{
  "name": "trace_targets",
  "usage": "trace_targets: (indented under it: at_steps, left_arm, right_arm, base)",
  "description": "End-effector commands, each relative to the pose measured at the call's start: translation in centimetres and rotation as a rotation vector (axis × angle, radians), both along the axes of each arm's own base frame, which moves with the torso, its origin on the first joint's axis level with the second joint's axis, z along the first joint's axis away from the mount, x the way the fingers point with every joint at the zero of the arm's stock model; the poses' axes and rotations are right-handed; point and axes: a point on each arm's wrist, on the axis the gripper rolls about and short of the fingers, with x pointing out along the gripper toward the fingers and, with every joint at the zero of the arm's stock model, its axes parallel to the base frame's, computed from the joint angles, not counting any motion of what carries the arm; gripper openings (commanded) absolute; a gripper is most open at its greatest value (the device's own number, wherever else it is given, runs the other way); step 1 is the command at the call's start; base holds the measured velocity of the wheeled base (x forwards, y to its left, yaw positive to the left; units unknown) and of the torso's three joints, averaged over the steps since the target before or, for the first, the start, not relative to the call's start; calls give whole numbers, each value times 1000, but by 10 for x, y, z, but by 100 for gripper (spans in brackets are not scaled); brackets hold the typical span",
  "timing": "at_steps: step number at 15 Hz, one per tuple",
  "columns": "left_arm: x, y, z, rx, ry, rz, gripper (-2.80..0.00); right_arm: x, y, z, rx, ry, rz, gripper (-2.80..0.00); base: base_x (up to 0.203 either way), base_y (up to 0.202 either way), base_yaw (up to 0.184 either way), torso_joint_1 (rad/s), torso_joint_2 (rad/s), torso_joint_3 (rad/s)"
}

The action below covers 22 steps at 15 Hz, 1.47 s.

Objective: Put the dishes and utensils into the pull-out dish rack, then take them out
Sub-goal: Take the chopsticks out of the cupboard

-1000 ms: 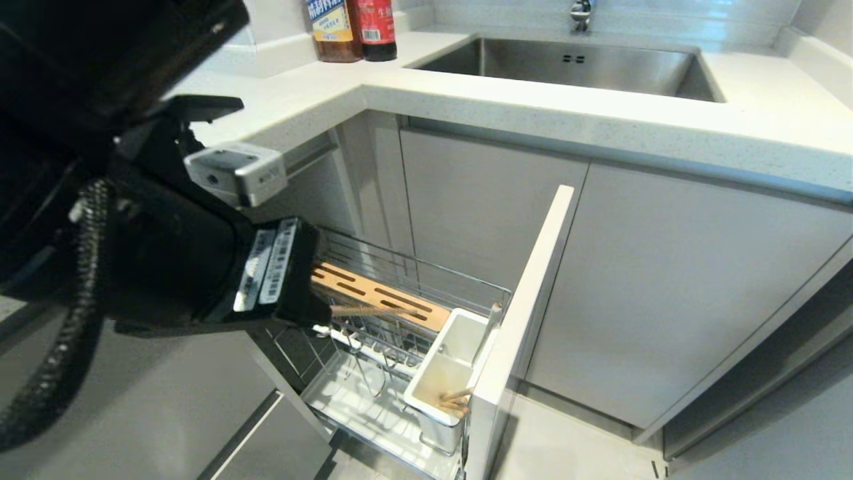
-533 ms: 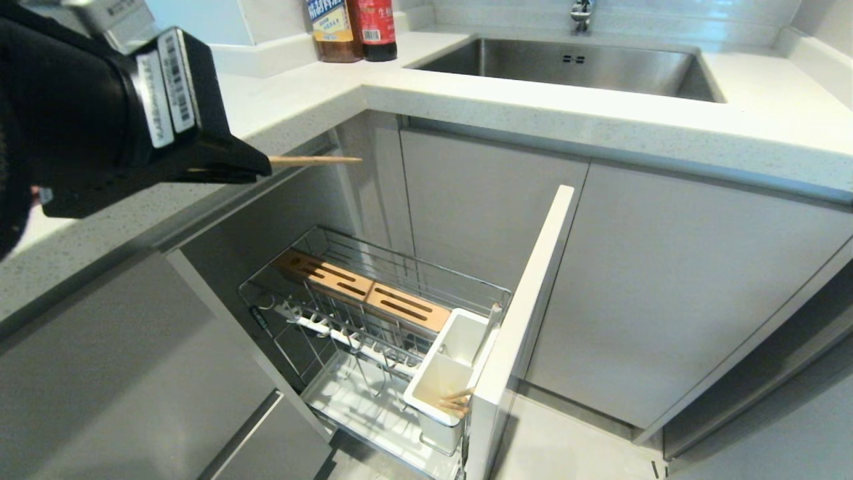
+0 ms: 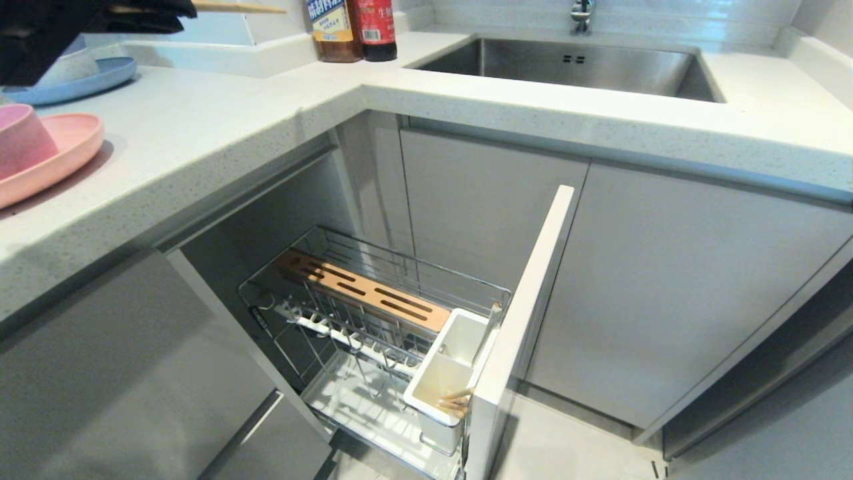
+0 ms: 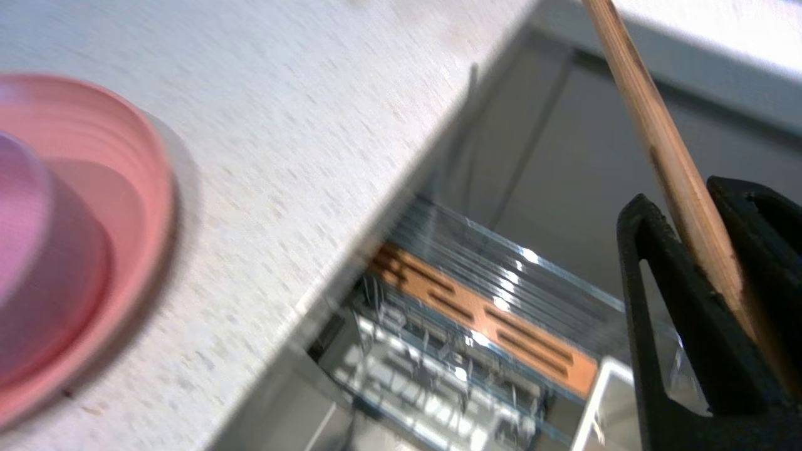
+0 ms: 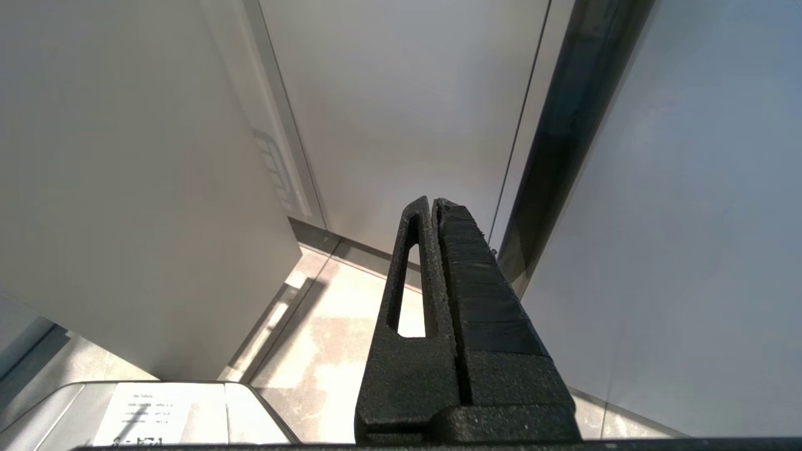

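The chopstick [image 4: 664, 163] is clamped between the fingers of the left gripper [image 4: 708, 263], which is raised over the countertop [image 3: 220, 127] at the far upper left of the head view, the wooden tip [image 3: 240, 8] projecting level toward the bottles [image 3: 351, 30]. Only one stick is discernible in the grip; whether its partner is held alongside cannot be told. More wooden ends [image 3: 455, 400] stand in the white utensil cup [image 3: 445, 377] at the front of the pull-out dish rack [image 3: 373, 327], which is drawn fully out below the counter. The pink bowl [image 3: 23, 140] sits inside the pink plate [image 3: 63, 157] on the counter, beside the blue plate [image 3: 86, 77]. The right gripper [image 5: 435, 210] hangs parked beside the cabinet fronts with its fingers pressed together, holding nothing. Judged as unloading, with the stick bound for the counter. Risks noted: the grip sits near one end, so the long free length could swing or pivot and strike the bottles or the stacked dishes; a release from height would let a round stick roll off the counter edge into the open rack or to the floor.
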Motion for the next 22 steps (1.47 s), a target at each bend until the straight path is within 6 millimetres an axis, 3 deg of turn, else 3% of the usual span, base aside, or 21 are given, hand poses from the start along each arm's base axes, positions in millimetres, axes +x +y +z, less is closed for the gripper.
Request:
trace_targets:
  at_steps: [1,8,11,16,20,22]
  left_arm:
    - [6,7,4,-13,-27,58,-280]
    - [28,55,15,-59,-100,353,-280]
    - [24,80,23,-94,-155,479,-280]
    - [-1,119,31,-132,-238,679,-280]
    - [-13,140,16,-119,-247,739,-280]
    - [-11,148,-3,-127,-197,745,-280]
  right_arm:
    - [0,0,0,0,2,0,-280]
    - [0,0,0,0,1,0,-280]
    - [0,0,0,0,2,1,-280]
    - [0,0,0,0,2,0,-280]
    - [0,0,0,0,2,1,-280]
    - [0,0,0,0,1,1,-280]
  base:
    - [0,0,0,0,0,0]
    - [0,0,0,0,0,0]
    - [0,0,0,0,0,0]
    - [0,0,0,0,0,0]
    - [0,0,0,0,0,0]
    - [0,0,0,0,0,0]
